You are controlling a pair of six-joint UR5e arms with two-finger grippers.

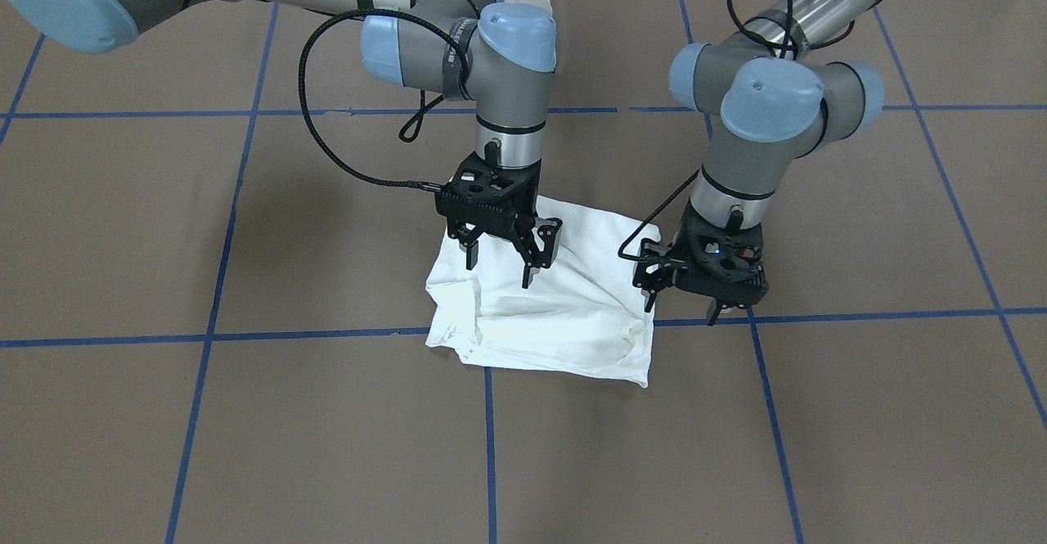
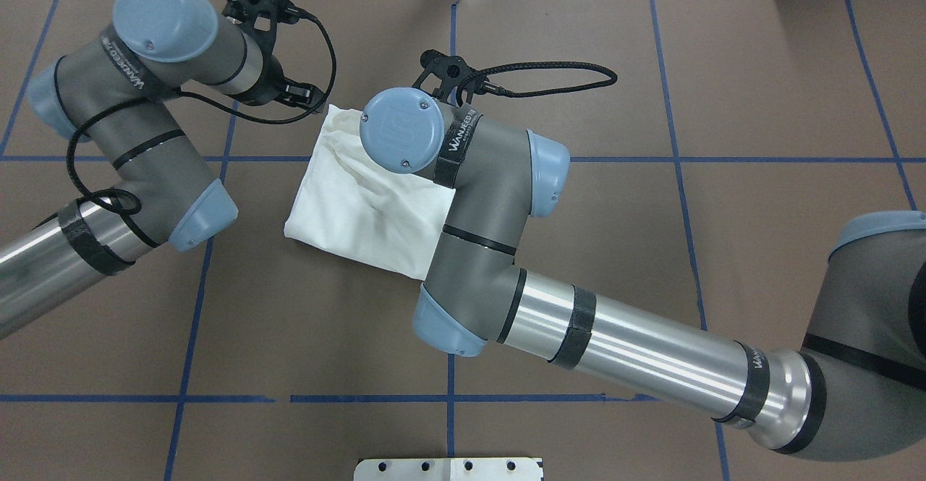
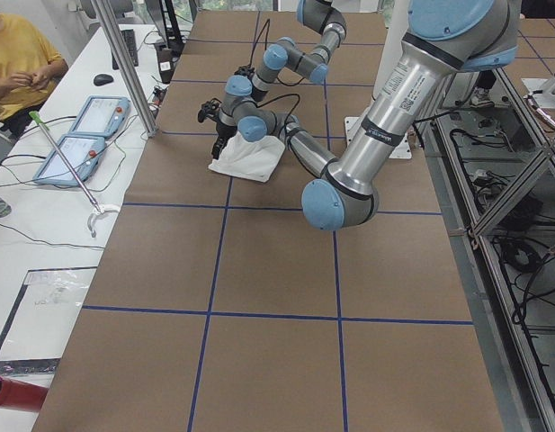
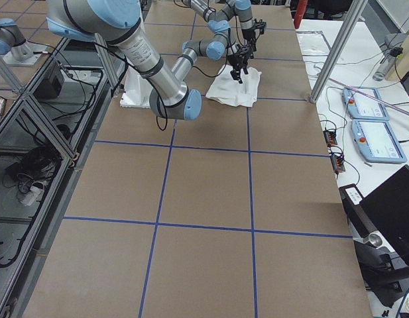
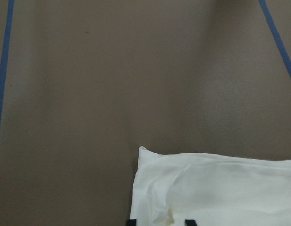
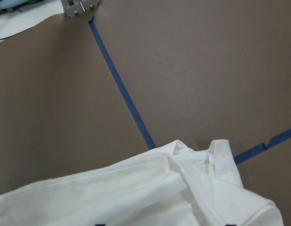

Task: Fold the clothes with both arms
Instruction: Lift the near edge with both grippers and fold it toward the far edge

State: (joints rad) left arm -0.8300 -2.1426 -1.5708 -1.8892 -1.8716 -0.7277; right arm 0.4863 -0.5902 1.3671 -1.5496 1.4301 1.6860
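Shirt, white and folded into a rumpled square, lies on the brown table over a crossing of blue tape lines, with the right gripper above it, fingers apart, and the left gripper just beside its edge, fingers likewise apart.

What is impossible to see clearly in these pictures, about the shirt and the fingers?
Overhead view: the right arm covers the right gripper and part of the shirt.
Wrist views: the fingers are cut off by the bottom edge; only the tips show.
Front-facing view: part of the shirt; the right gripper's body hides it.
Side views: the folds are too small.
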